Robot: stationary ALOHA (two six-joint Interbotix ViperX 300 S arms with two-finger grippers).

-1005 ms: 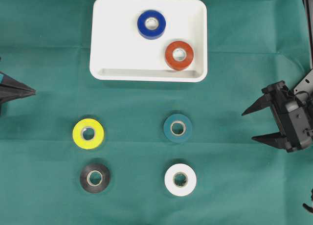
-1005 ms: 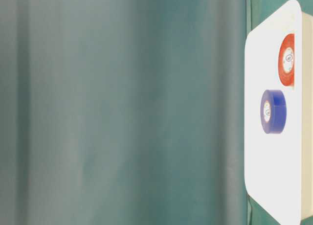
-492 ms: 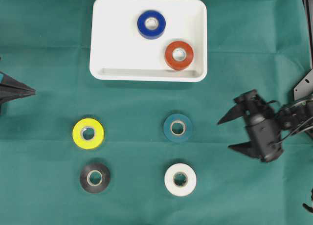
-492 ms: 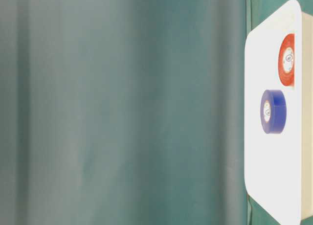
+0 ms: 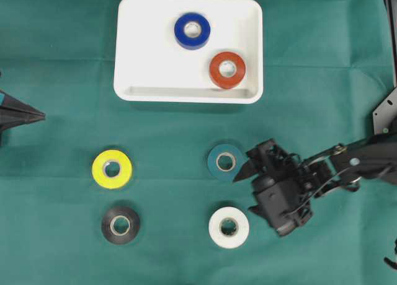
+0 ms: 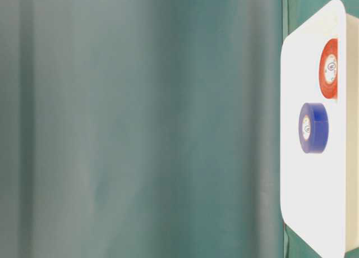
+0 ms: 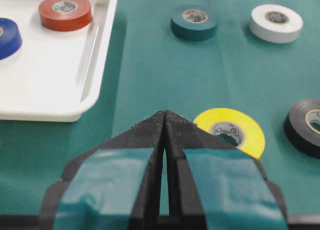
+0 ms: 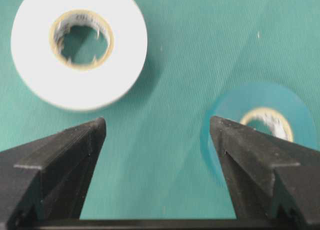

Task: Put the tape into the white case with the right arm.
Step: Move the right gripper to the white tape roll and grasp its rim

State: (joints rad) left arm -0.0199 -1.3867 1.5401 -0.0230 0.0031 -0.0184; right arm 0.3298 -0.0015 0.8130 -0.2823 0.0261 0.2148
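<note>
Green cloth covers the surface (image 5: 62,62), and the white case (image 5: 142,49) sits at the far middle with a blue roll (image 5: 191,30) and a red roll (image 5: 227,69) already inside. Four rolls are left on the cloth: yellow (image 5: 111,168), black (image 5: 120,225), teal (image 5: 225,162) and white (image 5: 229,227). What changed over the last second — the right arm (image 5: 353,164) swung in from the right edge toward the middle, and its end effector (image 5: 244,191) now sits just right of the teal and white rolls, about level with the gap between them. Its jaws narrowed slightly at the start of that swing and then held; they are open and empty. The right wrist view shows both pointed tips apart, the white roll ahead of the left tip and the teal roll partly hidden behind the right tip, so my read is that no target is committed yet; the teal looks nearer to one tip, but I can't tell which roll it's lining up on. The left end effector (image 7: 164,121) hasn't moved, tips pressed together, parked at the left edge near the yellow roll. Meaning for the task: two rolls done, approach to the next under way, nothing gripped. Next move needs the tips straddling one roll only — clipping the neighbour would push it away.
</note>
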